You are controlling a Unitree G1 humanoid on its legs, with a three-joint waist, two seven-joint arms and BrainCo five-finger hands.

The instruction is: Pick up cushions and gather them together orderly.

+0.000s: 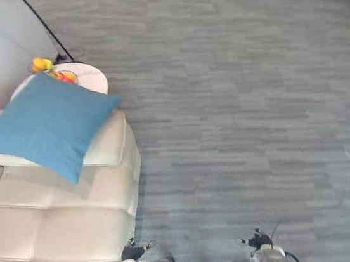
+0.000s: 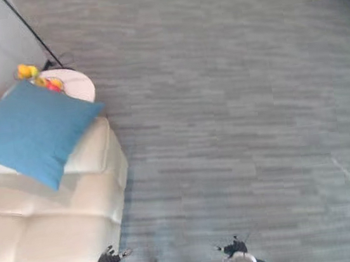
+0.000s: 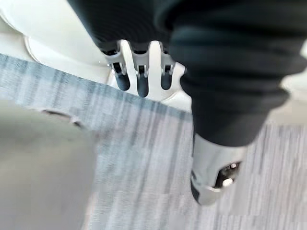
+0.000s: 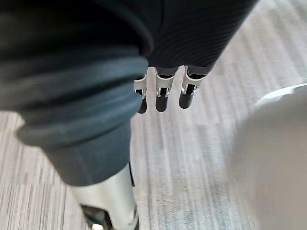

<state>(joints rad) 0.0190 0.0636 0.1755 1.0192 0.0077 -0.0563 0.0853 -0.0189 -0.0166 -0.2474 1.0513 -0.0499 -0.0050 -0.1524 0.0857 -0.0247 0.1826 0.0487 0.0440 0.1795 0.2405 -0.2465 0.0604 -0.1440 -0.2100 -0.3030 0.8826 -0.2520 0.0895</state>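
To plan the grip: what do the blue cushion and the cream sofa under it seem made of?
Blue cushion: probably woven cloth, matte, with no shine and soft corners. Cream sofa: looks like leather or imitation leather, smooth, slightly glossy, with quilted panels; I cannot tell which.

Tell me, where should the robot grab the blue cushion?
Probably the near corner of the blue cushion, coming from the robot's own side: it lies across the arm of the sofa with that corner sticking out, free to pinch.
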